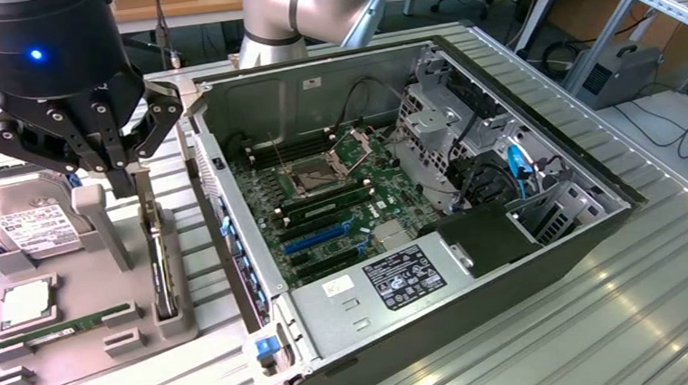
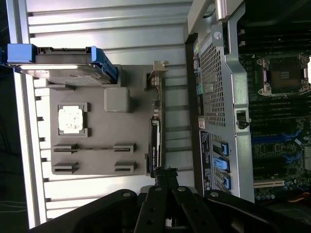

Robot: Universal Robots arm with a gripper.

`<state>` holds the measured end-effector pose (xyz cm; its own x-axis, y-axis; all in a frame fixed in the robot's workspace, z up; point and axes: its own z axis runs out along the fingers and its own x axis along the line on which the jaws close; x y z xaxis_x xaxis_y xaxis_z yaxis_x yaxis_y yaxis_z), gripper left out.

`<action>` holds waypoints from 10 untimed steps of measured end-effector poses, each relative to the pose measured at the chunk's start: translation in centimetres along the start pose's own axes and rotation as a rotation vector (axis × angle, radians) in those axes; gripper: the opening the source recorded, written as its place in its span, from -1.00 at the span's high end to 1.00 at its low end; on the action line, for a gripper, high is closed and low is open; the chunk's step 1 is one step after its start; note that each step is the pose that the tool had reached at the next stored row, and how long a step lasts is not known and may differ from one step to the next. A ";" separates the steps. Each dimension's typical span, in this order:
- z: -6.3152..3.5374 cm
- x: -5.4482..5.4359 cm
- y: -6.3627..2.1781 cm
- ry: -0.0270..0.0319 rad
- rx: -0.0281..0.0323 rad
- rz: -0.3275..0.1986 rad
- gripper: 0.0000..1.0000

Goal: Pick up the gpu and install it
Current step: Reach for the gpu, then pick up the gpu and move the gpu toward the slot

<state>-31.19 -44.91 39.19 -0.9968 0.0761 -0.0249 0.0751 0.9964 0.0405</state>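
Note:
The gpu (image 1: 160,271) stands on its long edge in a slot along one side of a grey fixture tray (image 1: 83,356), just outside the open computer case (image 1: 543,251). In the wrist view the gpu (image 2: 154,141) is a thin dark strip with its metal bracket (image 2: 156,73) at the far end. My gripper (image 1: 121,168) hangs well above the tray, over the card's far end in the exterior view. Its fingers are shut together with nothing between them. In the wrist view the gripper (image 2: 165,171) lines up with the card's unbracketed end. The motherboard's blue slot (image 1: 318,238) lies bare.
The tray (image 2: 127,128) also holds a hard drive (image 1: 34,223), a CPU (image 1: 25,306) and a green memory stick (image 1: 63,328). The case's metal side wall (image 2: 218,97) runs close beside the card. A drive cage (image 1: 443,122) and cables crowd the case interior.

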 end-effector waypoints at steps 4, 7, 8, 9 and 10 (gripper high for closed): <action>0.00 0.0 0.00 0.0000 0.0000 0.000 0.79; 0.00 0.0 0.00 0.0000 0.0000 0.000 0.79; 0.00 0.0 0.00 0.0000 0.0000 0.000 0.79; 0.00 0.0 0.00 0.0000 0.0000 0.000 0.79; 0.00 0.0 0.00 0.0000 0.0000 0.000 0.65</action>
<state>-31.18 -44.91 39.19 -0.9968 0.0761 -0.0249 0.0751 0.9964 0.0405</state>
